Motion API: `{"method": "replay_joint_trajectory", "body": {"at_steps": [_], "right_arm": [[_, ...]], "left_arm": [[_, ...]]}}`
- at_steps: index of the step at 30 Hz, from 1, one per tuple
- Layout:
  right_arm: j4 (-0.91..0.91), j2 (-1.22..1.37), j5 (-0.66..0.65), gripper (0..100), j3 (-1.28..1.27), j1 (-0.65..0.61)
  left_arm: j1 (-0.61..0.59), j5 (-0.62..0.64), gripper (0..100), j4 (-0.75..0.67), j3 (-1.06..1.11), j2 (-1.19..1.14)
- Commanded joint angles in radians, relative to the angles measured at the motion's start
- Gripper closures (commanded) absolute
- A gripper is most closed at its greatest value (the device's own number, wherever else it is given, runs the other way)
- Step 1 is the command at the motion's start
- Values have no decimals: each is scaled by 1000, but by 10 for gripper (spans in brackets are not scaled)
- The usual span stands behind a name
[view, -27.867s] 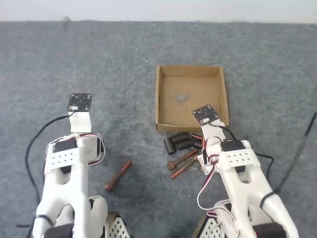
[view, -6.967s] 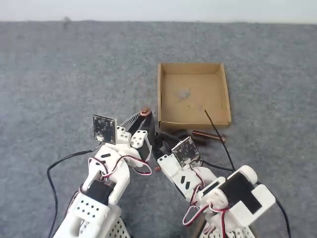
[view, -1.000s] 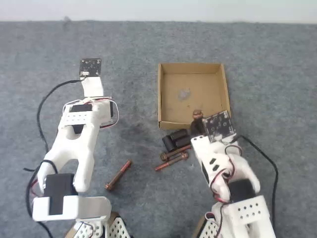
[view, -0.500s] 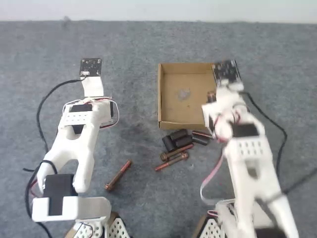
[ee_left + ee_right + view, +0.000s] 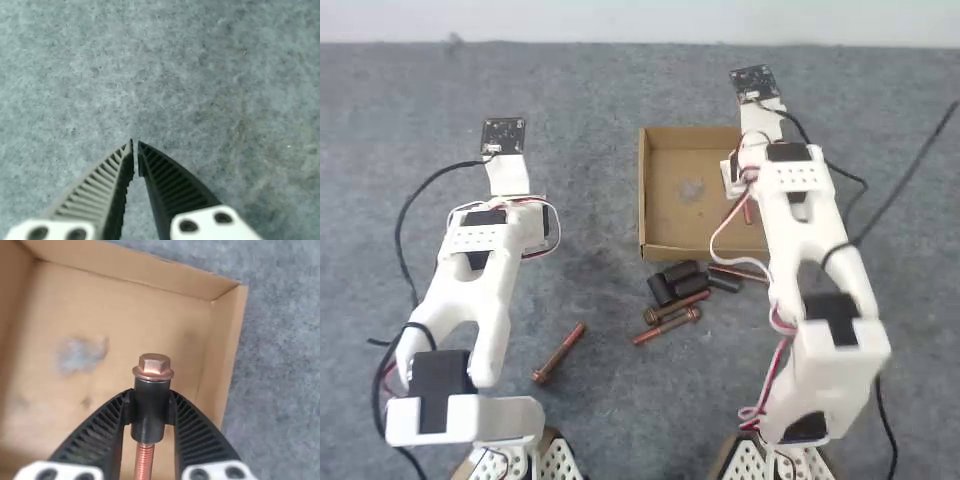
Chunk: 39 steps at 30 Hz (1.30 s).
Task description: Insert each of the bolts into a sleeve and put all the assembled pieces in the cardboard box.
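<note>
The right pincer is clenched on a black sleeve with a copper bolt pushed through it. The bolt's hexagonal head sits on the sleeve's far end and its threaded shank comes out of the near end. This assembled piece hangs over the floor of the cardboard box, close to the box's right wall. In the high view the right arm stretches along that wall, with its wrist camera past the box's far edge.

A second ago this arm was in front of the box, next to the pile of parts, and it carried the same piece. Half a second ago it was over the right wall. Now it reaches further in.

The left pincer is pressed shut with nothing between its ribbed fingers. It hangs over the bare grey desk, well to the left of the box. The left arm has not shifted in the last second.

Just in front of the box's near wall lie the loose sleeves, with three bolts beside them. A lone bolt rests farther from the box, towards its front left, where it lay in every earlier picture.
</note>
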<state>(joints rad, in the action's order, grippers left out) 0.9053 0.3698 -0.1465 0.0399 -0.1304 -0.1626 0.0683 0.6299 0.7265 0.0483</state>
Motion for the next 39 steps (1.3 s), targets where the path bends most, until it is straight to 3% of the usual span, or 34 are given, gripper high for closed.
{"method": "replay_joint_trajectory", "body": {"at_steps": [1, 8, 14, 20, 25, 30, 33, 39], "right_arm": [[7, 44, -12, 988, 138, 47], [45, 54, -48, 913, 144, 45], [108, -28, -48, 916, 144, 33], [254, -196, -46, 998, 138, 31], [426, -291, -46, 991, 117, 31], [478, -398, -55, 992, -38, 13], [466, -513, -150, 992, -232, -24], [259, -792, -215, 992, -598, -88]], "left_arm": [[-5, -15, 987, 2, -56, 3], [-3, -15, 987, -21, -50, 3], [-3, -15, 987, -23, -50, 3], [-3, -15, 987, -25, -50, 3], [-2, -15, 987, -25, -48, 3], [-2, -15, 987, -25, -48, 3], [-5, -15, 987, -25, -48, 3], [-5, -15, 987, -25, -48, 3]]}}
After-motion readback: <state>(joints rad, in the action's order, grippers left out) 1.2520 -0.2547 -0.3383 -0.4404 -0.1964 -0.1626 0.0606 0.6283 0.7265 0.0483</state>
